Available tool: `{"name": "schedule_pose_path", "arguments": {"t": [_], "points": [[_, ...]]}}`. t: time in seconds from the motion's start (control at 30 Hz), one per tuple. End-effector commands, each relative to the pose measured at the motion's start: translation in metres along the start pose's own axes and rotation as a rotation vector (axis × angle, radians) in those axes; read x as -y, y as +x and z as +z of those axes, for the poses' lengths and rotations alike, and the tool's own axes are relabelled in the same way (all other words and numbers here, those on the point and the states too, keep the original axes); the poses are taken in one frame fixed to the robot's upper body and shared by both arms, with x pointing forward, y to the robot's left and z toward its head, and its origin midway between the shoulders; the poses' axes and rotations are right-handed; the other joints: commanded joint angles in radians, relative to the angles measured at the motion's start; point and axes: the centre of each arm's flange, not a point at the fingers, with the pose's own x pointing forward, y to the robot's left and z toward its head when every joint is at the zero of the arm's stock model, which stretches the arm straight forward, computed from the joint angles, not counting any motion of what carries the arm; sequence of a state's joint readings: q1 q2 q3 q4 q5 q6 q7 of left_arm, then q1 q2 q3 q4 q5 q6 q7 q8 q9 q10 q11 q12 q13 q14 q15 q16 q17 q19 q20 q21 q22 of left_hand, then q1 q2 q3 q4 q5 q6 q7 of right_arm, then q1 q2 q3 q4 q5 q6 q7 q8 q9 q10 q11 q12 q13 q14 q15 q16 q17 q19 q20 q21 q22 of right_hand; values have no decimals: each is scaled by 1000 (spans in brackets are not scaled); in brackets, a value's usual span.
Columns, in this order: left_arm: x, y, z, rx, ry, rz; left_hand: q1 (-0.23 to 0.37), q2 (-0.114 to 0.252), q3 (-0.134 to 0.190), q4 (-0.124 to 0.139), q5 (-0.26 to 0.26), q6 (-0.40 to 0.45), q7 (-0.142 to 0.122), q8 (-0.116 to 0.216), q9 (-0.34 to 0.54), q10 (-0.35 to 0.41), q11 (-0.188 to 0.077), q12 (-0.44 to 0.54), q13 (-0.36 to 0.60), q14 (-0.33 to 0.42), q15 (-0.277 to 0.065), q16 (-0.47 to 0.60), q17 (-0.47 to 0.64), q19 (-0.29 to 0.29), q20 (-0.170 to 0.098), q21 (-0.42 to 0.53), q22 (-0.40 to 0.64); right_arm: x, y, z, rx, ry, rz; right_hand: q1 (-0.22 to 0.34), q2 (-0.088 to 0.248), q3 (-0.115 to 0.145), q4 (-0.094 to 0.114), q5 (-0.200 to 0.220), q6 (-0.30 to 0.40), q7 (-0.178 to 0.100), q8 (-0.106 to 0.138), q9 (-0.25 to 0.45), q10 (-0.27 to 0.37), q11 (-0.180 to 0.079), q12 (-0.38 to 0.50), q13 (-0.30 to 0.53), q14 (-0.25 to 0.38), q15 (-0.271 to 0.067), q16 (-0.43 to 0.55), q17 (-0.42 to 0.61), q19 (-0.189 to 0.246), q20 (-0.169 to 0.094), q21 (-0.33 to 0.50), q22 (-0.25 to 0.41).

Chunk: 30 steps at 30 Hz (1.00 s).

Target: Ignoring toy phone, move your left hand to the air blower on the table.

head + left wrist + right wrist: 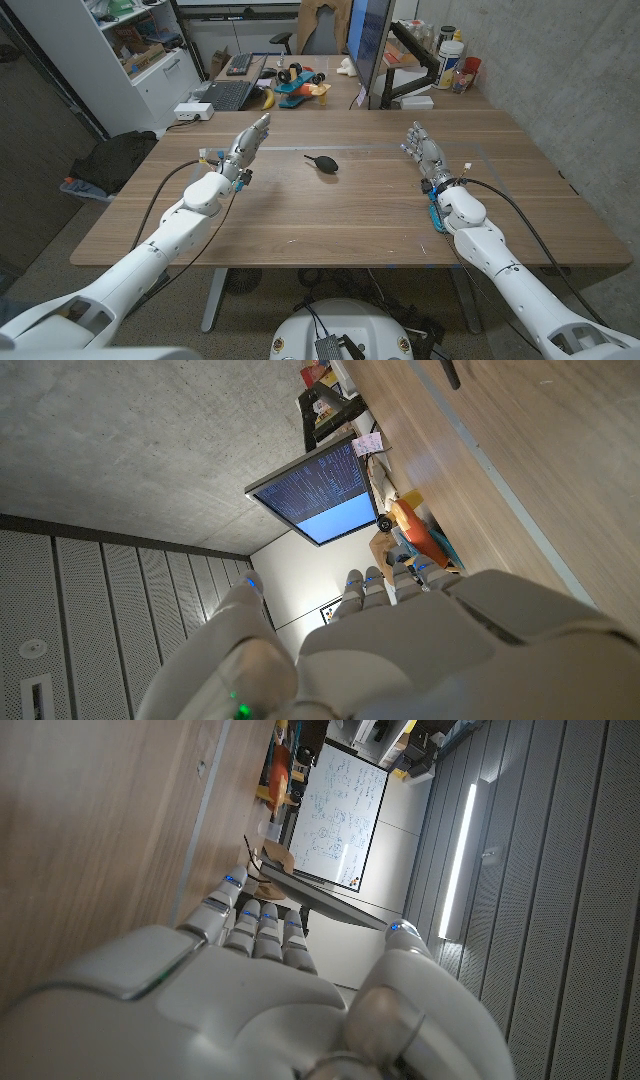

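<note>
Currently we see a wooden desk (pixel 330 215) from above, with our two white arms reaching in from the near corners. Our left hand (pixel 247 143) is on the left side of the desk, fingers extended and close together, pointing toward the far edge and holding nothing. Our right hand (pixel 424 150) is on the right side, fingers likewise extended and slightly apart, also holding nothing.

Between them, a little nearer the left hand, lies the air blower (pixel 322 162): a small black bulb with a thin nozzle pointing left. It lies alone on bare wood, apart from both hands. We cannot make out a toy phone on the desk, though colourful toys sit on another desk beyond the far edge.

To do this step well, we judge that our left hand should sweep rightward and slightly nearer, coming down toward the wood, and slow down as it approaches the bulb. Because the blower looks light and round, a hasty touch could roll it away. Our right hand can wait where it is.
</note>
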State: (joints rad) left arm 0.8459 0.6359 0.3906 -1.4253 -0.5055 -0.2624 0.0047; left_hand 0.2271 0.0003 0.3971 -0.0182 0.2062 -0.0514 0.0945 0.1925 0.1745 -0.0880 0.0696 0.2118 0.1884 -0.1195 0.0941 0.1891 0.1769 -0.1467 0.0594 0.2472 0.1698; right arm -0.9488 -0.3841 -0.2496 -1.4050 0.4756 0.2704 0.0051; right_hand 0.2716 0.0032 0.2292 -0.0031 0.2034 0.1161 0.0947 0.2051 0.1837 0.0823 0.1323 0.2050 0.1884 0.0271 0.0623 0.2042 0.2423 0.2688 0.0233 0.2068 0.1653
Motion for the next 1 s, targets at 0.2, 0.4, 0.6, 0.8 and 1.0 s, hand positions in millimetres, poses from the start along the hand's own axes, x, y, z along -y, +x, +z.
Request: {"name": "schedule_pose_path", "arguments": {"t": [0.2, 0.4, 0.6, 0.8, 1.0], "points": [[-7, 9, 10, -5, 63, -16, 18, 6, 3, -12, -6, 10, -2, 3, 4, 7, -2, 5, 5, 8, -1, 3, 3, 2, 5, -6, 6, -11, 7, -6, 9, -4, 19, 2, 9, 2, -5, 1, 13, -1, -1, 5, 5, 3, 3, 2, 6, 1, 9, 1, 14, 1, -3, 5], [-9, 16, 10, -9, 75, -21, 21, 7, 4, -15, -7, 11, -3, 3, 4, 9, -3, 6, 5, 10, -1, 4, 3, 4, 6, -7, 6, -14, 11, -6, 5, -7, 24, 1, 9, 1, -6, 1, 13, -2, -1, 5, 6, 3, 2, 2, 6, 0, 9, 0, 14, 2, -4, 5], [-10, 20, 11, -13, 88, -23, 25, 8, 4, -19, -8, 12, -4, 3, 4, 12, -3, 7, 5, 11, -2, 3, 3, 4, 6, -9, 6, -13, 14, -4, 8, -12, 22, 1, 10, 0, -6, 1, 14, -2, -1, 5, 6, 3, 2, 2, 6, 0, 9, 0, 14, 2, -4, 5], [-10, 24, 16, -13, 113, -25, 28, 9, 5, -22, -9, 15, -4, 3, 4, 15, -3, 7, 5, 14, -3, 4, 3, 5, 6, -11, 6, -11, 17, -1, 13, -16, 24, 1, 10, -1, -7, 1, 14, -2, -2, 5, 7, 3, 2, 3, 7, 0, 9, -1, 14, 2, -5, 6], [-6, 29, 19, -11, 133, -35, 32, 10, 6, -25, -10, 18, -3, 4, 4, 18, -1, 8, 5, 15, -2, 4, 3, 6, 7, -13, 6, -9, 18, 0, 16, -18, 25, 0, 11, -2, -7, 1, 15, -4, -2, 5, 8, 3, 2, 3, 10, 1, 10, -2, 15, 2, -5, 6]]}}
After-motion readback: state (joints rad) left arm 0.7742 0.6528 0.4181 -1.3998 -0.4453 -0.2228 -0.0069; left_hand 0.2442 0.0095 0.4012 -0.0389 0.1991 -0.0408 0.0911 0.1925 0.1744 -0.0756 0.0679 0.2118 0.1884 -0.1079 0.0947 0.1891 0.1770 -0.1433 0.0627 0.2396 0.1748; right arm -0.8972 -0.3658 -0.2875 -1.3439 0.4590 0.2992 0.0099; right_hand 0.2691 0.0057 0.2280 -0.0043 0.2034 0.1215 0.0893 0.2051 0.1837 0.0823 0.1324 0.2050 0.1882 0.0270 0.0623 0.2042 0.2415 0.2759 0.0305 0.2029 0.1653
